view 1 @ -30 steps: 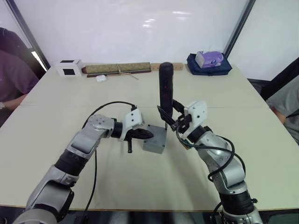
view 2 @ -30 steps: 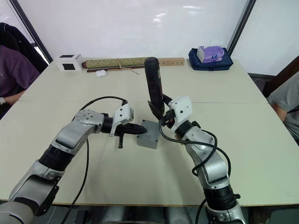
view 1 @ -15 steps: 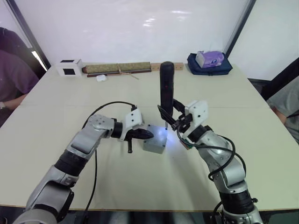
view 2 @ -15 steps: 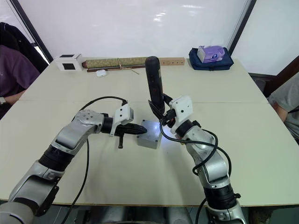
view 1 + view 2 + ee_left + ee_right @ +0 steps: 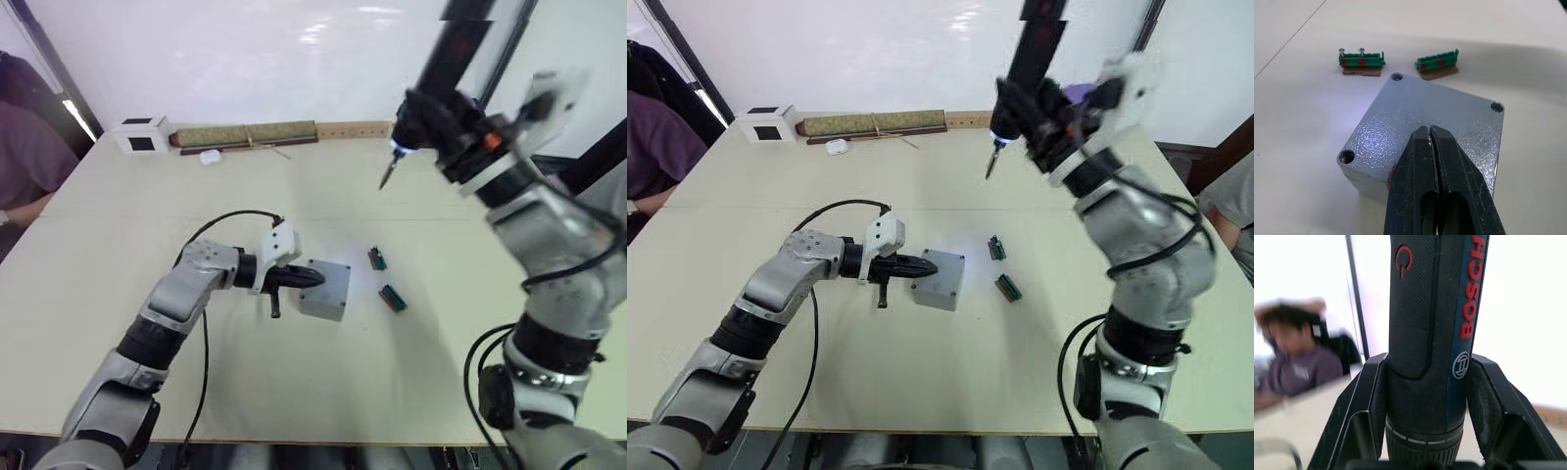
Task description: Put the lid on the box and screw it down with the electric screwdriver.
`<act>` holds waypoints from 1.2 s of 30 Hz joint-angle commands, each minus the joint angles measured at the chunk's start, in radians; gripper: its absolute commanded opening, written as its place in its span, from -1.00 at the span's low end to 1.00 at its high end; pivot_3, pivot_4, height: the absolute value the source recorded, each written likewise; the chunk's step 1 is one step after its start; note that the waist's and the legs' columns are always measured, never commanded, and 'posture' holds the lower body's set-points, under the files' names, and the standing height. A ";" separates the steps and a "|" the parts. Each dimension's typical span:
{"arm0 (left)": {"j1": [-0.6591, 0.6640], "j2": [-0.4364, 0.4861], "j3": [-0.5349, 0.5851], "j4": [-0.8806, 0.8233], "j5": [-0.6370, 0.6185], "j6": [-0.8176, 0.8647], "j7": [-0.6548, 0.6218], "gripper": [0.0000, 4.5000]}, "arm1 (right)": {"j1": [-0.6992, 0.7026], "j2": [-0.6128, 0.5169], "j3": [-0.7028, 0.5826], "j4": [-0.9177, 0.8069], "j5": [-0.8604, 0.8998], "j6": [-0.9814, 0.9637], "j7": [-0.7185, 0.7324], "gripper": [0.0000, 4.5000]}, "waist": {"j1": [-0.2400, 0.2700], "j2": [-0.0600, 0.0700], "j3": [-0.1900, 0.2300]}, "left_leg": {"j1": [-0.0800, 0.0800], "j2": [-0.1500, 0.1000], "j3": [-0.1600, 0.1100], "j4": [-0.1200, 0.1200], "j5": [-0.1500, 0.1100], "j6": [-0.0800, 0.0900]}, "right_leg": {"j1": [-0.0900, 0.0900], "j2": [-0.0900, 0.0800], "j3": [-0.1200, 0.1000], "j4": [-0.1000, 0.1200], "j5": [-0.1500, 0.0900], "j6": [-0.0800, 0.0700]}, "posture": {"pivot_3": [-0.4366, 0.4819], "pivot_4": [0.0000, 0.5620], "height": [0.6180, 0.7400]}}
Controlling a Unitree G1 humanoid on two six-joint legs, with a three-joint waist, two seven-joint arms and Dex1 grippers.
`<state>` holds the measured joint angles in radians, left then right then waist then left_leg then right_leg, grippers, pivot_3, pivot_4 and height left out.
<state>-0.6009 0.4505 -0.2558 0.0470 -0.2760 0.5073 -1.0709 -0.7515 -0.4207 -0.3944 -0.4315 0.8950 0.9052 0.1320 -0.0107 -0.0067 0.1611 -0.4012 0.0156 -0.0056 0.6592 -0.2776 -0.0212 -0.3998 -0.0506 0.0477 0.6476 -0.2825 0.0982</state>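
Observation:
The grey box (image 5: 321, 305) sits mid-table with the lid (image 5: 1442, 100) lying flat on top, open screw holes showing at its corners. My left gripper (image 5: 310, 279) is shut, its joined fingertips (image 5: 1428, 134) resting over the lid's near edge above a red mark on the box's side. My right gripper (image 5: 443, 132) is raised high over the far right of the table, shut on the black electric screwdriver (image 5: 1420, 298). The tool is tilted, with its silver bit (image 5: 386, 177) pointing down in the air, far from the box.
Two small green terminal blocks (image 5: 377, 258) (image 5: 393, 298) lie just right of the box. A white cube (image 5: 140, 138), a long rolled mat (image 5: 245, 137) and a small white item (image 5: 210, 157) line the far edge. A person (image 5: 24, 147) sits at the left.
My right arm has swung the screwdriver up and away from the box toward the far right, uncovering the two green blocks. The left gripper and the box have stayed put.

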 commanded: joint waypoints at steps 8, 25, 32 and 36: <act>-0.097 0.035 0.096 -0.194 -0.213 0.213 -0.038 -1.00 | 0.156 -0.573 -0.067 0.485 0.104 0.709 -0.048 -0.18 | 0.016 0.001 0.005 | -0.018 -0.002 0.001 0.001 -0.001 0.003 | -0.013 -0.001 -0.003 -0.005 0.000 0.000 | -0.05 -0.47 1.00; 0.011 0.089 0.007 -0.264 -0.136 0.122 -0.017 -1.00 | 0.184 -0.621 0.138 0.643 -0.026 0.709 0.113 -0.18 | -0.003 0.010 0.013 | -0.024 -0.002 0.006 0.005 0.000 0.001 | -0.025 0.006 0.005 0.002 0.002 0.003 | -0.05 -0.47 1.00; 0.034 0.094 0.013 -0.262 -0.125 0.112 0.011 -1.00 | 0.228 -0.612 0.221 0.587 -0.162 0.646 0.133 0.58 | -0.003 0.007 0.013 | -0.024 -0.002 0.006 0.007 0.000 0.001 | -0.025 0.005 0.005 0.002 0.002 0.004 | -0.05 -0.47 1.00; 0.026 0.094 0.008 -0.231 -0.116 0.092 0.003 -1.00 | 0.228 -0.597 0.206 0.540 -0.174 0.649 0.166 0.96 | -0.001 0.005 0.012 | -0.024 -0.003 0.005 0.008 0.000 0.001 | -0.023 0.005 0.004 0.002 0.003 0.005 | -0.05 -0.47 1.00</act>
<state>-0.5619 0.5425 -0.2600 -0.1826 -0.3958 0.6208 -1.0631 -0.5298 -1.0200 -0.1743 0.1340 0.7407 1.5588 0.2850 -0.0117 -0.0013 0.1732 -0.4248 0.0127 -0.0002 0.6675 -0.2777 -0.0201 -0.4230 -0.0460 0.0521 0.6493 -0.2796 0.1034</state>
